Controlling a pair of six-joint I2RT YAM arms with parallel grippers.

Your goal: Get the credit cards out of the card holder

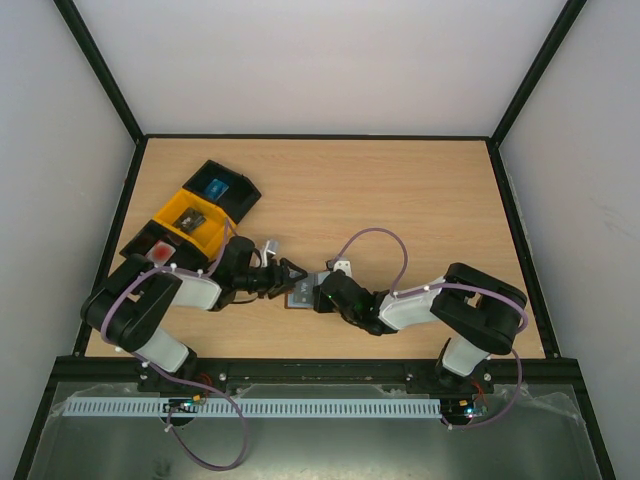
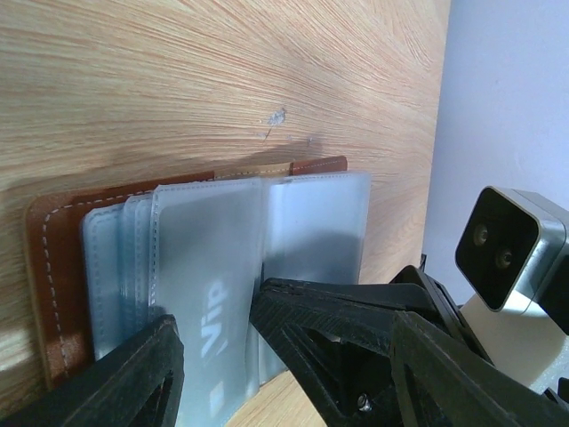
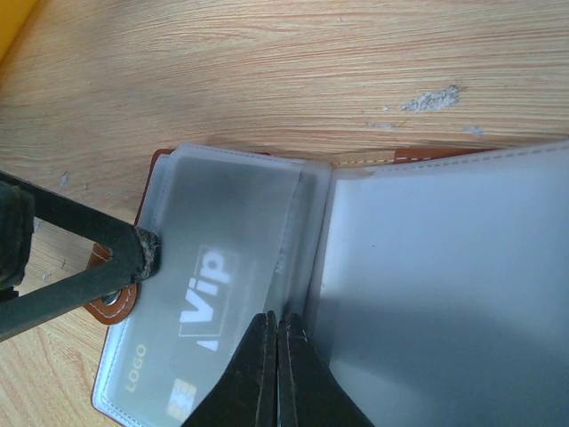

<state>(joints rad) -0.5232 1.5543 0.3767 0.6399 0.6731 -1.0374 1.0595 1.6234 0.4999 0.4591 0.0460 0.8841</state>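
Jaws on my left gripper [image 2: 212, 313] stand apart over the wallet's [image 2: 53, 267] grey card [image 2: 209, 258]; right gripper [image 3: 277, 325], lower centre, shut tight.

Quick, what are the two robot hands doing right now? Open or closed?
Left hand: open, at the card holder's clear pockets.
Right hand: shut, tips at the card holder's fold.

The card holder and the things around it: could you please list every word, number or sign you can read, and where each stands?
"Vip": white letters on the dark card, seen through a frosted sleeve of the card holder.
"LOGO": small white letters near the same card's corner.
Gold mark beside "LOGO": too blurred to read.
Top view: nothing legible.
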